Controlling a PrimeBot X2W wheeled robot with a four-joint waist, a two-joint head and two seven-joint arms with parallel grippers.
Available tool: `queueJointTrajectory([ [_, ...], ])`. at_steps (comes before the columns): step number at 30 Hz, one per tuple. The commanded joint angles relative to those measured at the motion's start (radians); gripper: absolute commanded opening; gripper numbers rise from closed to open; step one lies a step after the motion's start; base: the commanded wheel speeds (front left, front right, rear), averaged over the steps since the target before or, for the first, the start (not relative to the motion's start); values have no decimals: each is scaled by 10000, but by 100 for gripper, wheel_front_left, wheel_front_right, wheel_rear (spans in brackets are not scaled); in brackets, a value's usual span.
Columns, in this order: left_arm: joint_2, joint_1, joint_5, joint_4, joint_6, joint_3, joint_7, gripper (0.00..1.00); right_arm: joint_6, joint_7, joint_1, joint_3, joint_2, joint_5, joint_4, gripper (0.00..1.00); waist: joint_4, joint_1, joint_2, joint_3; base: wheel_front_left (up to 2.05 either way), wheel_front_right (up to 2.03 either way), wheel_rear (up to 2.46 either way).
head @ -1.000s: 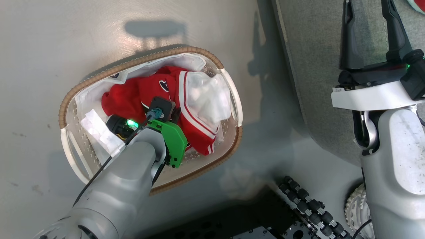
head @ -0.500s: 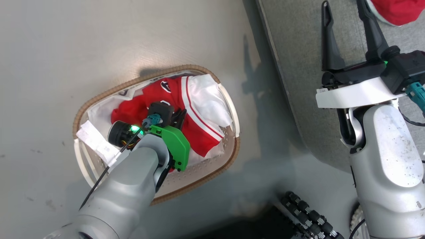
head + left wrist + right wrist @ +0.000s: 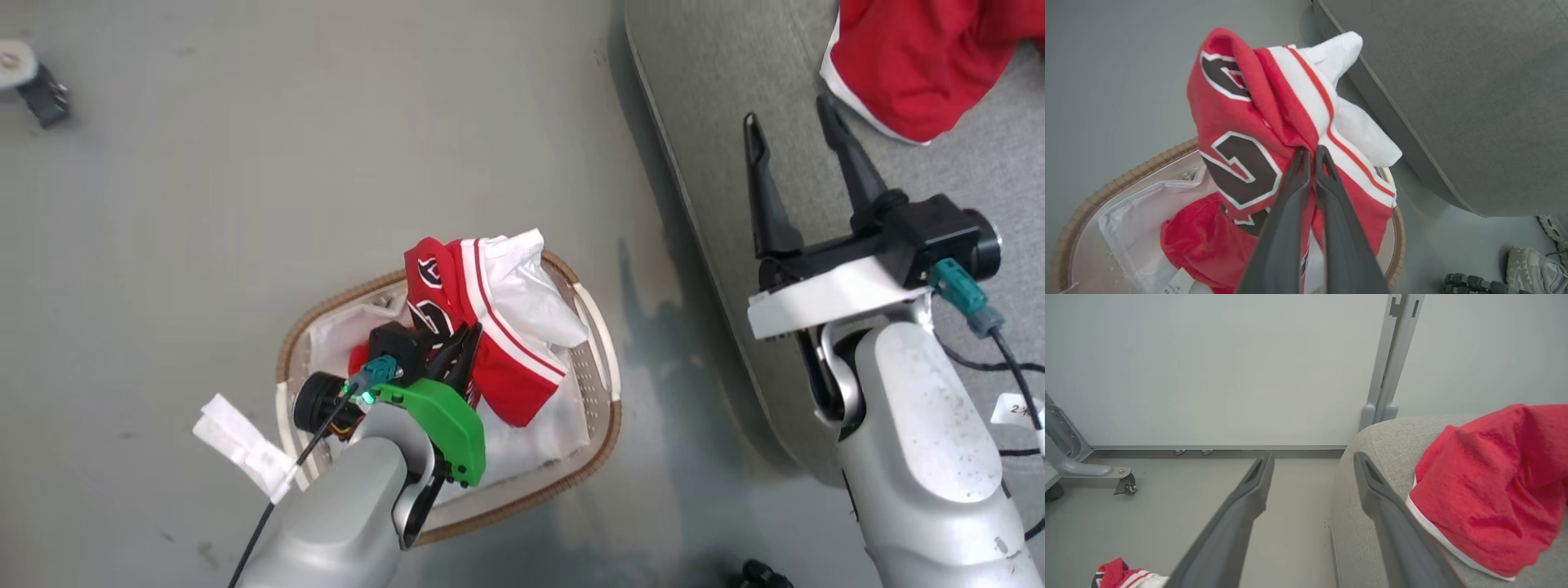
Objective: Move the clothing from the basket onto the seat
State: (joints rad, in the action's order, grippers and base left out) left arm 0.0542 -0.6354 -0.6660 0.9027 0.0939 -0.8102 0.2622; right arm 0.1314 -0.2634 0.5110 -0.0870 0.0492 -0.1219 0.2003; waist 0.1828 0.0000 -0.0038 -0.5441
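L gripper (image 3: 1309, 152) pinched tight on the red jersey (image 3: 1237, 118), fabric bunched and lifted above the basket (image 3: 612, 416), its lower part trailing inside over the white liner (image 3: 1126, 220). R gripper (image 3: 788, 114) has fingers wide apart, nothing btwn them, over the seat (image 3: 718, 98), near the plain red piece (image 3: 914, 65) lying on that cushion.

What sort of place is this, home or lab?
Probably a lab mock-up of a living room: plain wall panel, metal frame on castors, bare grey floor, beside a grey couch and laundry basket.
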Motion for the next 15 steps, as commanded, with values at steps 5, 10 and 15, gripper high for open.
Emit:
queueJointTrajectory([
  [5, 32, 1011, 886, -1011, 161, 1043, 34, 0, -14, -13, -649, -170, 48, -57, 320, 100, -1021, 0, 38, 2045, 0, 0, 0],
  [10, 16, 1658, 1561, -2137, 260, 1938, 35, 0, -14, -14, -1166, -341, 51, -101, 516, 100, -1301, 0, 38, 2837, 0, 0, 0],
  [15, -7, 2114, 2090, -3316, 320, 2648, 35, 0, -14, -13, -1662, -445, 48, -203, 706, 100, -1517, 0, 38, 3539, 0, 0, 0],
])
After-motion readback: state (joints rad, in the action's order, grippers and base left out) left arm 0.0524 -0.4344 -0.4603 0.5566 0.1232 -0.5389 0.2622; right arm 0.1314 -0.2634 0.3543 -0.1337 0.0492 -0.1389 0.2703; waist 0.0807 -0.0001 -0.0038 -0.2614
